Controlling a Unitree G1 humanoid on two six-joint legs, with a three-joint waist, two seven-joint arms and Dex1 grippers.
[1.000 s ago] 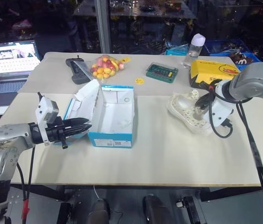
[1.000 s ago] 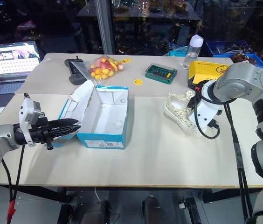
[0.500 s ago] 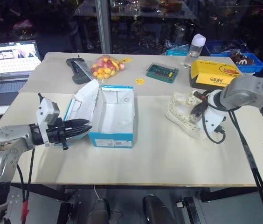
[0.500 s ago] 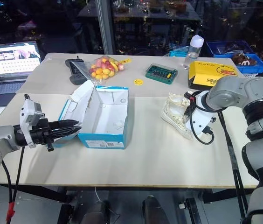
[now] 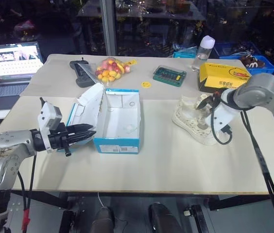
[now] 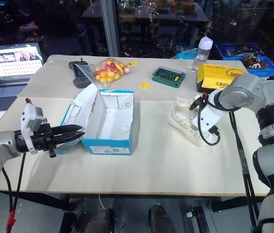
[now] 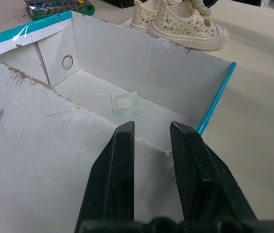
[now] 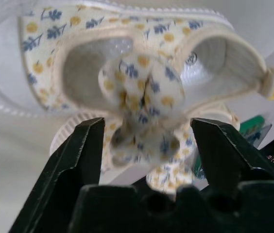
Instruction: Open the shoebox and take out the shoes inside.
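Observation:
The blue shoebox (image 5: 118,142) stands open on the table with its white lid (image 5: 89,102) folded up to the left. Inside lies just a small white packet (image 7: 125,103). My left gripper (image 5: 90,132) is slightly open, and its fingertips (image 7: 126,130) lie over the lid's torn edge. The cream shoes (image 5: 191,120), printed with small blue and yellow flowers, sit side by side on the table right of the box. My right gripper (image 8: 146,130) is open above them. Its two black fingers stand either side of a shoe's fabric bow (image 8: 144,80) without touching it.
Behind the shoes is a yellow box (image 5: 223,76), with a clear bottle (image 5: 203,51) further back. A green case (image 5: 169,75), a bag of fruit (image 5: 110,69) and a black device (image 5: 80,73) lie along the far side. An open laptop (image 5: 11,61) is at the far left.
My right gripper has opened and let go of the shoe, which now rests on the table. The left gripper and the shoebox have not moved.

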